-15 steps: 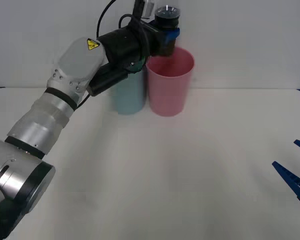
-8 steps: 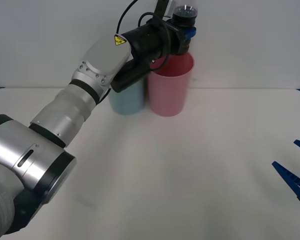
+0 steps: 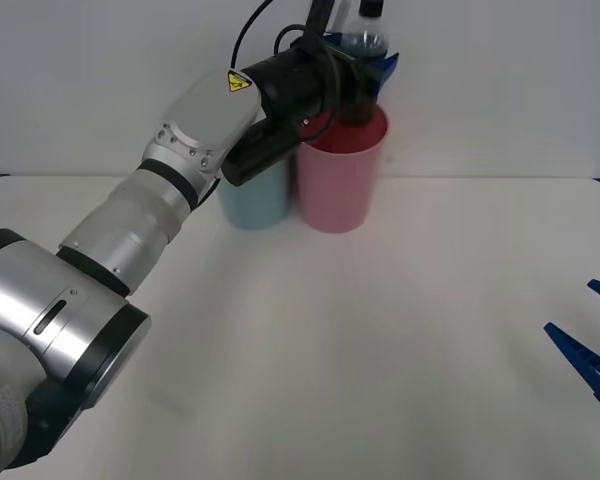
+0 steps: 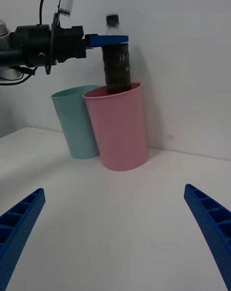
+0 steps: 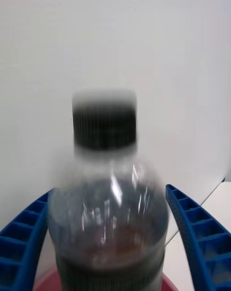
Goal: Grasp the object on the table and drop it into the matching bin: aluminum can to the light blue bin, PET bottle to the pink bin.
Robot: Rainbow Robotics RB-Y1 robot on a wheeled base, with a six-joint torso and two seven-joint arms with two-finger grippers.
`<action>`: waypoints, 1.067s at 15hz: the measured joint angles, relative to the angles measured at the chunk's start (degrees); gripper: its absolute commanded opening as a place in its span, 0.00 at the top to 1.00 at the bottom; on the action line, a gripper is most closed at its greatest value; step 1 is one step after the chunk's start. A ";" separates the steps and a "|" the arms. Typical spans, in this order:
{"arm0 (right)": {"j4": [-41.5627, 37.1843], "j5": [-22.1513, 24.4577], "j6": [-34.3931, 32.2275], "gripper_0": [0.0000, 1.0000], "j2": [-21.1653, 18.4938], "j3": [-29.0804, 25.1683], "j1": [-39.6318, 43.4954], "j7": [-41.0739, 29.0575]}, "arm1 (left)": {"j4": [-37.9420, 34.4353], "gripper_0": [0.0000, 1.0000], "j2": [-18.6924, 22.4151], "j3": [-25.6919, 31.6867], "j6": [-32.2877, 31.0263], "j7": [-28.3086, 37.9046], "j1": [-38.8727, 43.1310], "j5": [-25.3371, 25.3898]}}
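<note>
The PET bottle (image 3: 363, 60), black-capped with a dark body, stands upright and motion-blurred between the fingers of my left gripper (image 3: 370, 66) above the pink bin (image 3: 340, 175). In the right wrist view the bottle (image 4: 116, 64) has its base dipping inside the pink bin's (image 4: 120, 132) rim. In the left wrist view the blue fingers (image 5: 192, 233) stand spread on either side of the bottle (image 5: 108, 199), open. The light blue bin (image 3: 255, 200) stands just to the left of the pink one, touching it. My right gripper (image 3: 592, 325) waits open low at the table's right edge.
The white table (image 3: 330, 350) stretches wide in front of the two bins, which stand at its far edge against a plain wall. My left arm reaches diagonally over the table's left half.
The left arm swung right to above the pink bin. The bottle, earlier held higher with its cap out of the front view, now hangs upright and lower, its base entering the bin. The right arm stayed still.
</note>
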 measured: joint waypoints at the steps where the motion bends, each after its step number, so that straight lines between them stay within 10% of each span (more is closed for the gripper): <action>1: 0.00 0.00 0.00 0.00 0.00 0.00 0.00 0.00 | -0.01 0.00 0.29 0.00 -0.01 0.04 0.03 0.43; 8: 0.00 0.00 0.00 0.00 0.00 0.00 0.00 0.00 | -4.84 0.00 4.79 0.98 -2.69 -0.96 4.33 6.70; 16: 0.00 0.00 0.00 0.00 0.00 0.00 0.00 0.00 | -23.37 0.00 10.85 15.92 -15.49 -3.25 23.18 7.49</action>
